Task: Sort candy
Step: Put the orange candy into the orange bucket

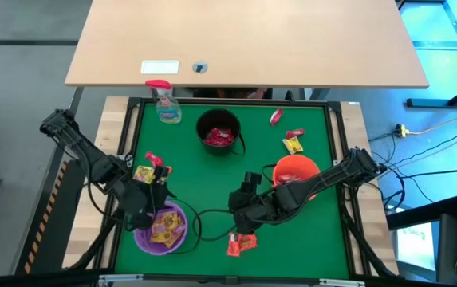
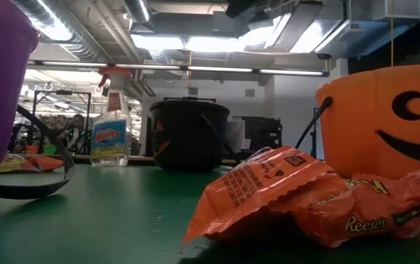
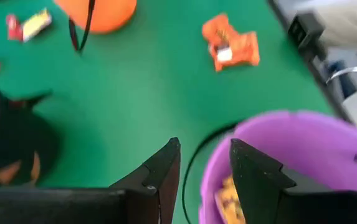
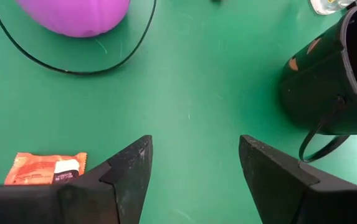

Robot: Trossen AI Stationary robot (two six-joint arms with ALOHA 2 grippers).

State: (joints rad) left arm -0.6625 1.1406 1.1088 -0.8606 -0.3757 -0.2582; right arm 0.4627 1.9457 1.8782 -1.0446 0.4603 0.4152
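**Inspector:** Condition of the candy [image 1: 241, 244]?

**Assistant:** Small flat foil packets. I judge them light, soft and crinkly, likely slippery on the wrapper. Best taken across the flat body or by a crimped end, pinched low against the table [image 1: 204, 183], since they lie nearly flush with the cloth.

**Inspector:** Right gripper [image 4: 194, 168]?

**Assistant:** Fingers spread wide, nothing between them, hanging over bare green cloth. The orange packets lie just outside one finger, low to its side, not between the pair. The black bucket [image 4: 334, 81] stands ahead of the other finger, the purple bucket [image 4: 72, 15] farther ahead.

**Inspector:** Left gripper [image 3: 204, 163]?

**Assistant:** Fingers partly open, holding nothing visible. They straddle the near rim of the purple bucket, one finger over its inside, where yellow packets [image 1: 164, 226] lie directly below. The orange packets sit well ahead of these fingers, across open cloth.

**Inspector:** Other loose pieces?

**Assistant:** A yellow and red pair [image 1: 293, 141] beyond the orange bucket [image 1: 295, 171], well apart from both grippers; red ones [image 1: 219, 137] in the black bucket.
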